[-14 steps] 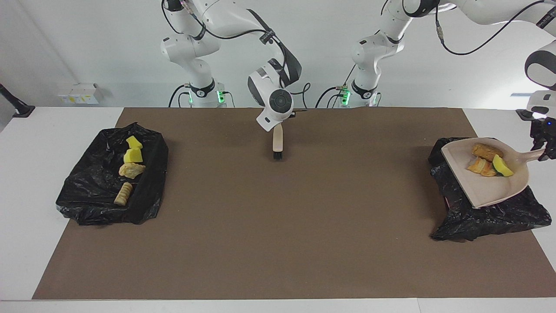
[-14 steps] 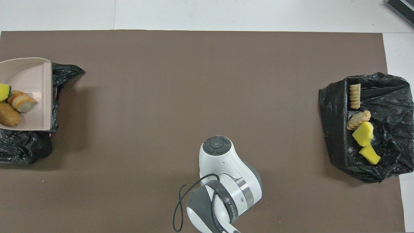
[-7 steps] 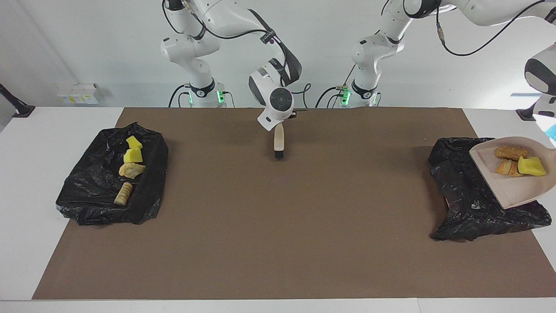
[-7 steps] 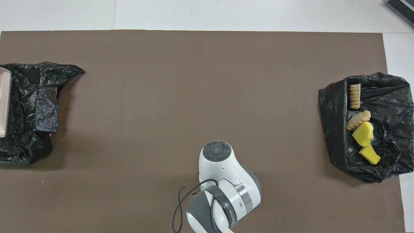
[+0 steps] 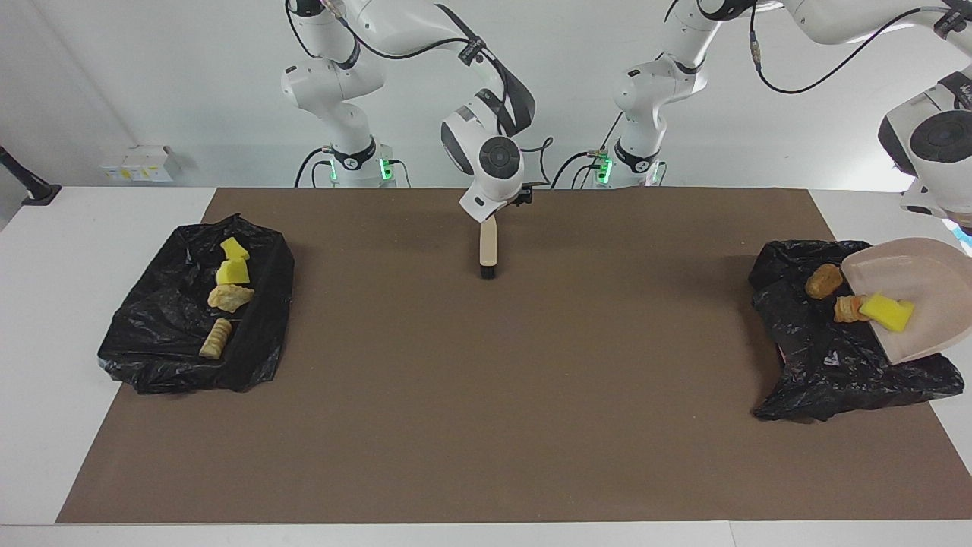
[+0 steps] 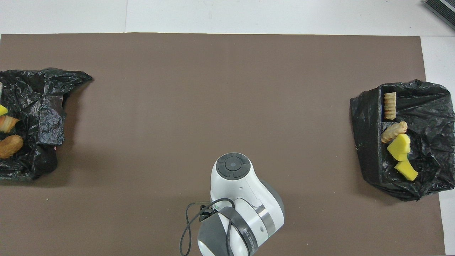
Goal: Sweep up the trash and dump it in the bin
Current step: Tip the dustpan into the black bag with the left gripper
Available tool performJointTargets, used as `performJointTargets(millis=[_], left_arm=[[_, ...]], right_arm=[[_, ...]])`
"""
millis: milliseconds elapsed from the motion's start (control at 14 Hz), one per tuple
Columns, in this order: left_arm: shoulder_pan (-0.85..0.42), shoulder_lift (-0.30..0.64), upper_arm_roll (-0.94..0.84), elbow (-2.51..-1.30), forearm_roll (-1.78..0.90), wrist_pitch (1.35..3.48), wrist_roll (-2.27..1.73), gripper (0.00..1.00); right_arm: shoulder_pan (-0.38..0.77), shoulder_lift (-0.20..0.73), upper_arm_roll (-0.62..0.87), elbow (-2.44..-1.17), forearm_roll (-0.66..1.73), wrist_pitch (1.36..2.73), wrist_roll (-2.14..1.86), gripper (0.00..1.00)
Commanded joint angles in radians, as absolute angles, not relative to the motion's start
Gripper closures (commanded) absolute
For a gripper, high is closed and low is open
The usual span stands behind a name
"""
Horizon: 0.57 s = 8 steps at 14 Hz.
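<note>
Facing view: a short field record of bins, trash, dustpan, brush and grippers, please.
bin at right arm's end: holds four trash pieces
bin at left arm's end: brown piece lies on it
dustpan: tilted over that bin; bread piece at its lip, yellow sponge on it
brush: lying flat, bristles on mat
right gripper: at brush's handle
left gripper: out of frame

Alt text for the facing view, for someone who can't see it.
A beige dustpan tips over the black-bagged bin at the left arm's end, spilling a yellow sponge chunk and two bread pieces into it. Mid-table, a brush lies flat under the right gripper. The bagged bin at the right arm's end holds four more pieces.
</note>
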<state>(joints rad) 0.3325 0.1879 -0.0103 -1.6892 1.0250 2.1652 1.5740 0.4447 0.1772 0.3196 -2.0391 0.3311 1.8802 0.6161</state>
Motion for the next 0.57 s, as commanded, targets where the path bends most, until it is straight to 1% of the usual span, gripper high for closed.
performJointTargets(millis=[0, 72, 215, 358, 501], left_arm=[[0.342, 0.147, -0.002, -1.738, 1.113, 2.194, 1.555, 1.00], [0.344, 0.146, 0.002, -1.735, 1.161, 2.171, 1.555, 1.00], [0.338, 0.111, -0.002, -1.730, 1.204, 2.132, 1.555, 1.00], [0.321, 0.084, -0.011, -1.727, 1.197, 2.083, 1.551, 1.00], [0.258, 0.084, -0.011, -1.720, 1.104, 1.989, 1.501, 1.00]], right_arm=[[0.422, 0.054, 0.316, -2.065, 0.240, 1.925, 0.597, 0.00], [0.384, 0.032, 0.314, -2.060, 0.206, 1.930, 0.585, 0.00], [0.321, 0.012, 0.316, -2.046, 0.146, 1.951, 0.546, 0.00], [0.247, 0.008, 0.316, -2.014, 0.089, 1.950, 0.496, 0.00], [0.198, 0.018, 0.316, -1.967, 0.025, 1.951, 0.474, 0.00]])
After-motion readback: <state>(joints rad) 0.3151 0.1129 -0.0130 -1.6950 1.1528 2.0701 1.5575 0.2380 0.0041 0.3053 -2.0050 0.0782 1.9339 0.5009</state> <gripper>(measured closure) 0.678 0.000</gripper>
